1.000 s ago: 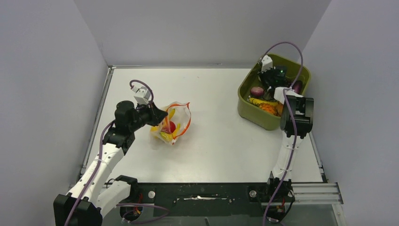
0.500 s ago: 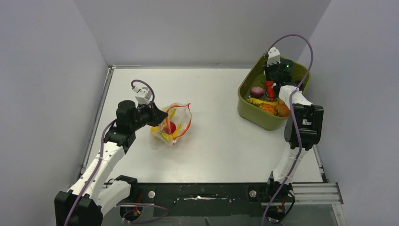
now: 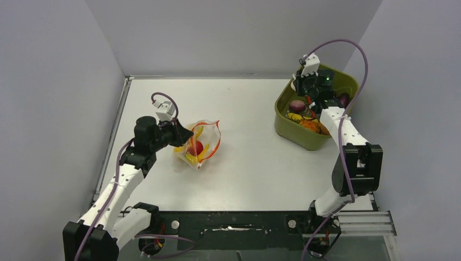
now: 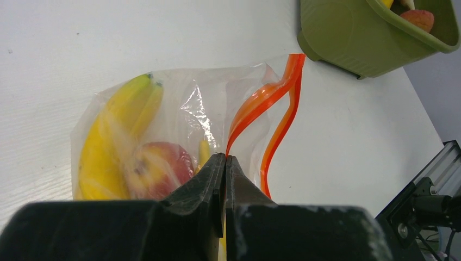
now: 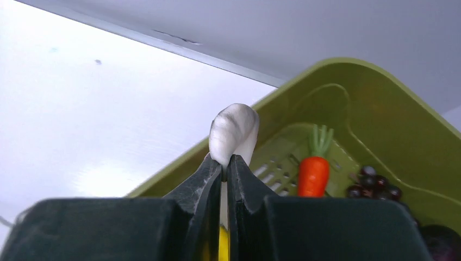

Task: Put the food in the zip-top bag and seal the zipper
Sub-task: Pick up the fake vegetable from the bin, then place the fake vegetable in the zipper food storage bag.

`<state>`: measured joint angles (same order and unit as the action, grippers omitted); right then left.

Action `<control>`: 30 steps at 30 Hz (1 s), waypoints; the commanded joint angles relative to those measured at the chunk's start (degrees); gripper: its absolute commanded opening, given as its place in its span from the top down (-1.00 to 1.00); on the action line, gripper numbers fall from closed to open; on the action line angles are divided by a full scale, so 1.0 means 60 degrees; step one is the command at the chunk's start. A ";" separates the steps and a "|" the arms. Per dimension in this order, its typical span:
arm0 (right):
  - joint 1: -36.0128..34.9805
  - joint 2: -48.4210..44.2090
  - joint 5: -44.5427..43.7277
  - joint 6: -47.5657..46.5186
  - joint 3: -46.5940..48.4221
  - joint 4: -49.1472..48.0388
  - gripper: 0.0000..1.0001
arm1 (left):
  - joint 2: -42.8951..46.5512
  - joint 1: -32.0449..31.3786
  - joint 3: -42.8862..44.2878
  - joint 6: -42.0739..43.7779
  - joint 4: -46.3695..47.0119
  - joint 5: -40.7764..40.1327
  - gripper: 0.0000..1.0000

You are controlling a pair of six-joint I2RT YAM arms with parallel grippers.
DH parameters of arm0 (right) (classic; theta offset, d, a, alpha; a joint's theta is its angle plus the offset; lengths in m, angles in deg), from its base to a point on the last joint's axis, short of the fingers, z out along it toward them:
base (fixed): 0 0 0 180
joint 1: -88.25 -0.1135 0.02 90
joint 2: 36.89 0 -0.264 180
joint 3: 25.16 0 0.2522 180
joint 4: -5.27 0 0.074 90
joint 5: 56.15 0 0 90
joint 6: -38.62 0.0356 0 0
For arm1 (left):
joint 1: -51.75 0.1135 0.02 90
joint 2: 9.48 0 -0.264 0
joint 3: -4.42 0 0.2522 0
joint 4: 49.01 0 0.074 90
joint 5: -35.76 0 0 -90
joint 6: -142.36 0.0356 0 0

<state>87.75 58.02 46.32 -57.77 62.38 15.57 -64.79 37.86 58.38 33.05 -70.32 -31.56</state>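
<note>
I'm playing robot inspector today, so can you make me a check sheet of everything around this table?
Surface: white tabletop, no spills seen.
Job's things: clear crinkly plastic zip-top bag lying open, yellow plastic banana and red round toy fruit inside; its orange-red zipper strip unsealed.
Clutter: olive-green plastic bin holding an orange toy carrot and dark toy grapes.
Grippers: left pincer shut on the bag's mouth; right pincer shut on a white rounded toy piece over the bin.
Cables: purple cables arching above both arms.
Surroundings: plain grey walls; nothing else seen.

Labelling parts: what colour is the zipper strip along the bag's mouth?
Orange-red; the zipper strip shows best in the left wrist view.
</note>
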 commanded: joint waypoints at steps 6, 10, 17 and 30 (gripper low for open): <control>-0.0706 -0.1522 0.0517 0.1796 0.0090 0.1162 1.00 | 0.0145 0.0047 0.0248 -0.0599 0.0548 0.0183 1.00; -0.1153 -0.1930 0.0334 0.2278 0.0206 0.1762 1.00 | 0.0020 0.0055 0.0389 -0.1196 0.0681 0.0321 1.00; -0.2559 -0.2609 0.0202 0.3291 -0.0136 0.2040 1.00 | -0.0216 0.0074 0.0684 -0.1426 0.0666 -0.0123 1.00; -0.4799 -0.3433 0.0682 0.4667 -0.1533 0.0574 1.00 | 0.0059 0.0078 0.0843 -0.1967 0.1149 0.0042 1.00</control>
<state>61.33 40.49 49.49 -35.71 55.63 26.91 -66.01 37.99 60.42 22.32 -68.09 -31.54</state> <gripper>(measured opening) 0.055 0.010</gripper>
